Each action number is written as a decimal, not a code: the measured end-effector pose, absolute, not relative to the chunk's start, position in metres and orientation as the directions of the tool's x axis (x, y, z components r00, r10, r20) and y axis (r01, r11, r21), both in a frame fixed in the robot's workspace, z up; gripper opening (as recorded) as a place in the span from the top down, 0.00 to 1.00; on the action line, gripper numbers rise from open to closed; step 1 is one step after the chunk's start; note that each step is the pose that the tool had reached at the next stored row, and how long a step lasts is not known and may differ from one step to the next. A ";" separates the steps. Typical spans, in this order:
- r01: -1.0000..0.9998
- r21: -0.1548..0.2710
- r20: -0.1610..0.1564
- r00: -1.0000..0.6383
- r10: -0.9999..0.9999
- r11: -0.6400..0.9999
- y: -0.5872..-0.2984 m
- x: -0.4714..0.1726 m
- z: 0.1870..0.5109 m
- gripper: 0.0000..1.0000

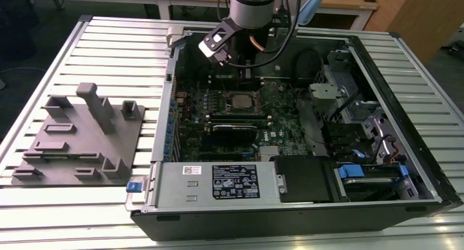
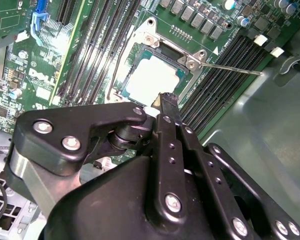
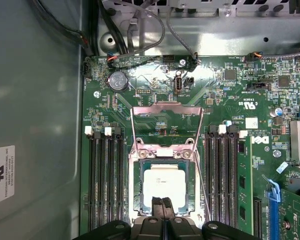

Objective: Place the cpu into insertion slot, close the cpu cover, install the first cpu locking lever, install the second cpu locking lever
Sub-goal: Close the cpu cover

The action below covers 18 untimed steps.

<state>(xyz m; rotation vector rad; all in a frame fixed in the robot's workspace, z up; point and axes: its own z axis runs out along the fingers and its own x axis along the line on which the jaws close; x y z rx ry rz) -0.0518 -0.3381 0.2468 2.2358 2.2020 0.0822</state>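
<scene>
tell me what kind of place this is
Probably a robotics lab or workshop bench for computer assembly trials. An open desktop computer case lies on a slatted metal table, a robot arm reaches into it, and wooden desks stand behind.

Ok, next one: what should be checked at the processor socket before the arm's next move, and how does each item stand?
1. The chip lying in the socket: ok, it looks flat.
2. The cover down over the chip: not ok, it looks raised on the side away from the gripper.
3. The lever latched: not ok, its rod sticks out free.
4. The gripper empty: ok, fingers shut, nothing seen between them.
5. The gripper clear of the chip: cannot tell, its tip is at the chip's edge.
</scene>
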 end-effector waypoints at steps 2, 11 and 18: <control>0.999 0.039 0.036 0.015 0.999 -0.016 -0.338 -0.052 0.247 0.89; 0.999 0.038 0.035 0.015 0.999 -0.016 -0.338 -0.052 0.250 0.89; 0.999 0.038 0.035 0.014 0.999 -0.016 -0.338 -0.052 0.252 0.89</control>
